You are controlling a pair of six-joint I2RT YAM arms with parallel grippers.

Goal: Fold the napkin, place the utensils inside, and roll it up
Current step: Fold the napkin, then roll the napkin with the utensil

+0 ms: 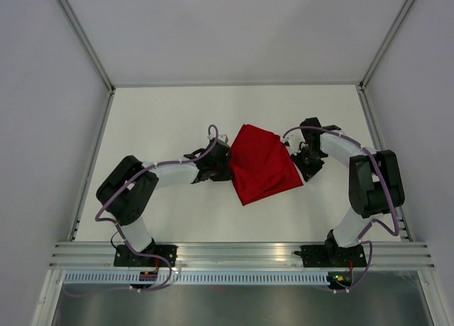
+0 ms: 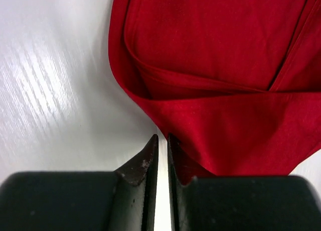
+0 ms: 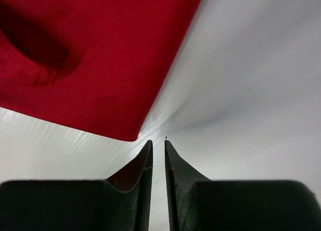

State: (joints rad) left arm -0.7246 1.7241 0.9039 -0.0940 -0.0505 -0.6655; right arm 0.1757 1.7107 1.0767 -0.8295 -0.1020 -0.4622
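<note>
The red napkin (image 1: 262,163) lies on the white table, folded over itself with creases and overlapping layers. My left gripper (image 1: 224,163) is at its left edge, with its jaws nearly together and only bare table showing in the slit. In the left wrist view the napkin (image 2: 215,65) fills the upper right, and its hem runs beside the right finger of that gripper (image 2: 162,136). My right gripper (image 1: 307,168) is just off the napkin's right corner, shut and empty. In the right wrist view the napkin corner (image 3: 90,60) lies up and left of that gripper (image 3: 158,141), not touching. No utensils are in view.
The white table (image 1: 177,120) is enclosed by white walls with metal rails at its left, right and far edges. An aluminium rail (image 1: 241,251) runs along the near edge, where both arm bases are bolted.
</note>
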